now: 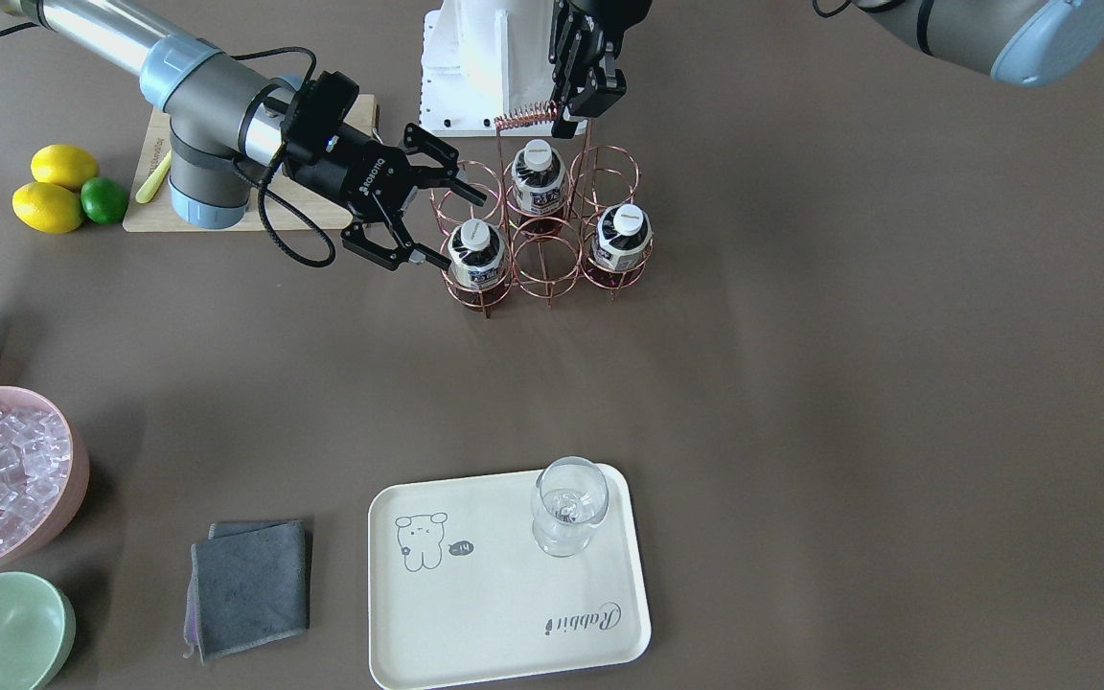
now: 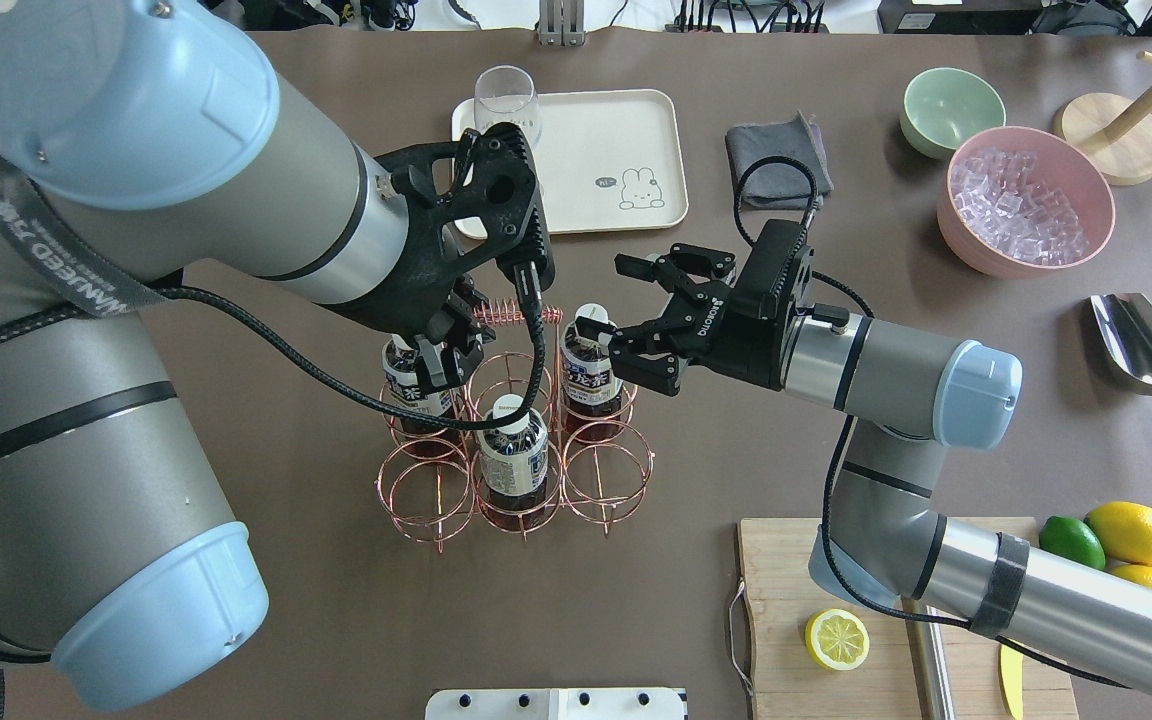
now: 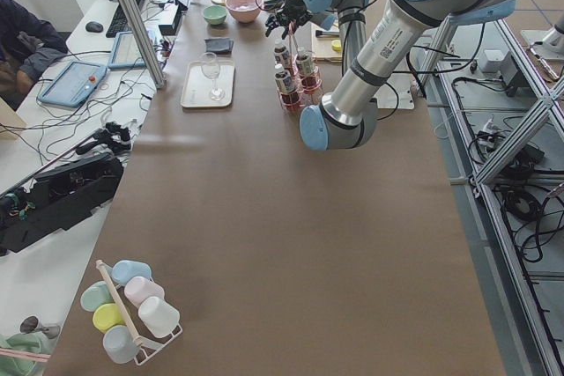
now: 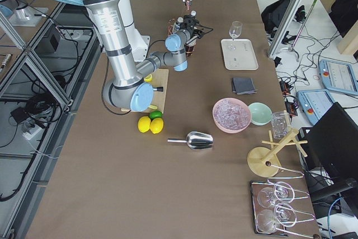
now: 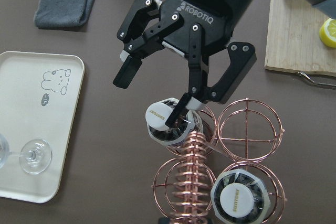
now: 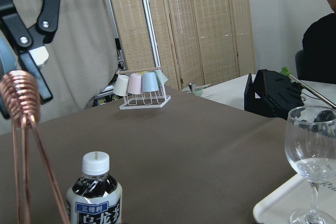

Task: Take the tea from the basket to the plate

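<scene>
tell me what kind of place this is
Probably a robotics lab staged as a drinks station: aluminium framing, an operators' desk holding a tablet, and tea bottles in a wire basket.

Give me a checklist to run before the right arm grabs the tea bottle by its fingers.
1. Right gripper open: ok.
2. Bottle centred in the gripper's opening: not ok; one fingertip overlaps the cap in the left wrist view.
3. Bottle upright, capped: ok.
4. Left gripper shut on the basket handle: ok.
5. Free room on the tray: ok; only a glass stands at one corner.
6. Bottle loose in its ring: cannot tell.
</scene>
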Motion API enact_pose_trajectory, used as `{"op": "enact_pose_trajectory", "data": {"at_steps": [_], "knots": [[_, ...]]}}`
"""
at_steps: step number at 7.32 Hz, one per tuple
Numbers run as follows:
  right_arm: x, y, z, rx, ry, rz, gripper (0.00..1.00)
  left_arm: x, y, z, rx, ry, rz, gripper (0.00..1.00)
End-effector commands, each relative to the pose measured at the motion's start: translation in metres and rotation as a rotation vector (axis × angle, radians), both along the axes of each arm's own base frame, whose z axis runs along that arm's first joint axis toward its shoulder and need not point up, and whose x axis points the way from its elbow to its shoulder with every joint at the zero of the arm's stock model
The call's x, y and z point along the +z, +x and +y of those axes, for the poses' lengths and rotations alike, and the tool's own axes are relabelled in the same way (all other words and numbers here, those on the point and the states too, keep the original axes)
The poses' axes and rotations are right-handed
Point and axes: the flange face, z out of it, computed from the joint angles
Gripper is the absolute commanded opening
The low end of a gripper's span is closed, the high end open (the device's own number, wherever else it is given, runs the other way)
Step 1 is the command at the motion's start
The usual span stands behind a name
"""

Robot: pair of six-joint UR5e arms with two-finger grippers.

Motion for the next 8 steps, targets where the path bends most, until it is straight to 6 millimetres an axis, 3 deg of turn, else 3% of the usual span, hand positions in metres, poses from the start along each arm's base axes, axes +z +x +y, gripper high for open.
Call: {"op": "enact_pose_trajectory", "data": {"at_steps": [1, 8], "knots": [[-0.001, -0.001, -0.002, 0.006, 0.004, 0.010, 0.84, 0.001, 0.001, 0.000, 0.002, 0.000, -0.002, 0.00], [0.002, -0.019, 0.000, 0.026, -0.017, 0.015, 0.86, 0.006, 0.005, 0.000, 0.006, -0.006, -0.012, 0.00]]}}
